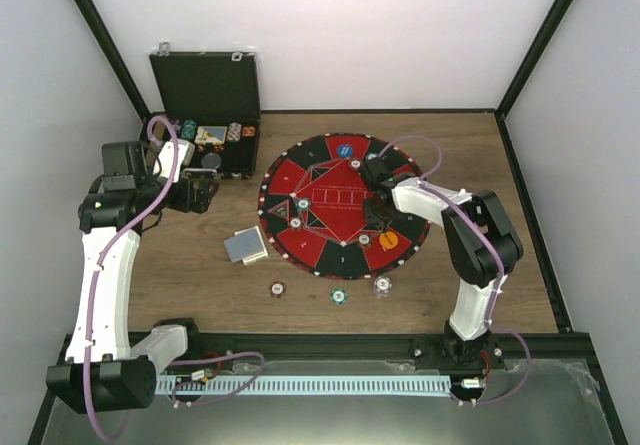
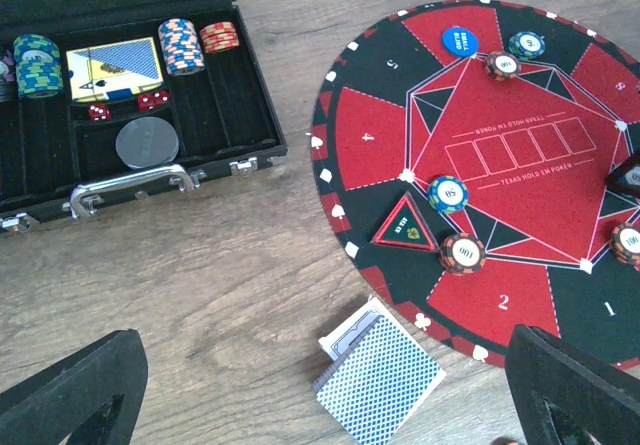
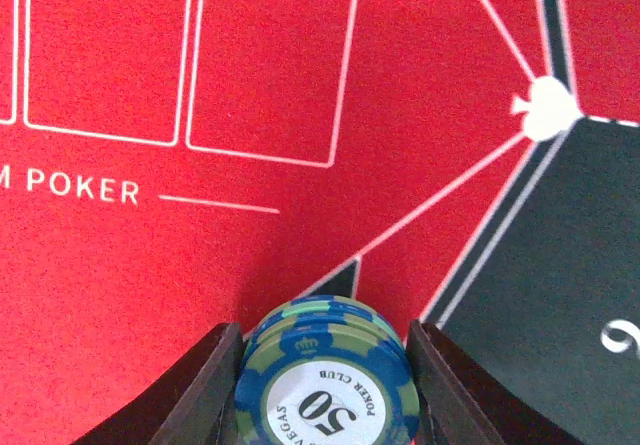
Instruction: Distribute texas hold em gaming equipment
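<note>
Gripping blue-green 50 chip (image 3: 325, 405) with right hand (image 3: 327, 350) over red mat (image 3: 150, 265) — holding left hand (image 2: 320, 400) wide open, empty, above card deck (image 2: 385, 385) on table (image 2: 200, 295).

The round mat (image 2: 380, 145) reads "TEXAS HOLD EM POKER" at its centre, with rim sectors marked 1, 2, 4 and 5. On the mat:
- the blue disc (image 2: 459, 40) reads "SMALL BLIND"
- the blue-green chip (image 3: 325, 390) reads "50", "POKER CLUB" and "VEGAS"
- the red-striped chip (image 2: 463, 253) reads "100"
</note>
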Motion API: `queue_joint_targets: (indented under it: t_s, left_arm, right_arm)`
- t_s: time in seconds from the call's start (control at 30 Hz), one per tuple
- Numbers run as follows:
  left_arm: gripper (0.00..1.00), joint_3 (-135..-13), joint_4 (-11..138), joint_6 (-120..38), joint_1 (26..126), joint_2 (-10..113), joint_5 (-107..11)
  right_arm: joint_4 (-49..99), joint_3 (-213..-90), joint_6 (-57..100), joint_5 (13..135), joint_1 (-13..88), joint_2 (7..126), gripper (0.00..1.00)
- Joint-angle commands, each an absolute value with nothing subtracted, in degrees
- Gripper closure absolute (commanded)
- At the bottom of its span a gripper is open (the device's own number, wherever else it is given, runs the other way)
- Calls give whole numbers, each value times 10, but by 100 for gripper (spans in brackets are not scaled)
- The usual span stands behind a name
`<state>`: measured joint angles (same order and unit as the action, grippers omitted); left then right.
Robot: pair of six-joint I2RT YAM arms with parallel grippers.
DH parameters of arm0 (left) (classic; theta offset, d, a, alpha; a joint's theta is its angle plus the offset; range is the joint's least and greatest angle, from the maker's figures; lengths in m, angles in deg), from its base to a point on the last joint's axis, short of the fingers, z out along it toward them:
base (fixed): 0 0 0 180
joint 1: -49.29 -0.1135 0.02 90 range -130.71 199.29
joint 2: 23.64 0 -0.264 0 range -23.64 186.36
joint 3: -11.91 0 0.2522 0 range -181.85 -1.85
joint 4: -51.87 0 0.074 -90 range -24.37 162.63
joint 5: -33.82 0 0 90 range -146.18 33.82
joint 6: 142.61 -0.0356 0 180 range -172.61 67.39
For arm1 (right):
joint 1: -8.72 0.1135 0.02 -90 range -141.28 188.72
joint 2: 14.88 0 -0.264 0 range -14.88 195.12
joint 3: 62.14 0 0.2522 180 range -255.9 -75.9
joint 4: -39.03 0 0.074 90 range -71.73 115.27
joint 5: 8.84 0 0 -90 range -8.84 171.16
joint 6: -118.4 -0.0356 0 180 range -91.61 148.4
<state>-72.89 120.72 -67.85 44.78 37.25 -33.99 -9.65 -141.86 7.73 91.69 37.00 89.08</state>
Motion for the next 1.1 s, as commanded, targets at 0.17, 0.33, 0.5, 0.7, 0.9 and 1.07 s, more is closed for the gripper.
queue_joint_targets:
  t_s: [0.17,0.33,0.5,0.7,0.9,1.07]
  left_arm:
    - [0,-742,1207,-683,445,366,-334]
    - [0,-737,1205,-682,444,364,-333]
    - [0,-735,1205,-681,445,361,-330]
    - [0,-732,1205,-681,444,356,-330]
    - [0,-730,1204,-678,444,358,-324]
    - [0,-731,1205,-680,444,355,-329]
  right_arm:
    - [-67,-1434,82,890,368,921,62]
    - [-59,-1405,79,887,368,909,62]
    - [-62,-1391,77,885,368,909,62]
    - [-64,-1367,66,880,367,884,62]
    - [-71,-1375,69,886,368,886,34]
    - [-85,-1390,68,891,368,883,25]
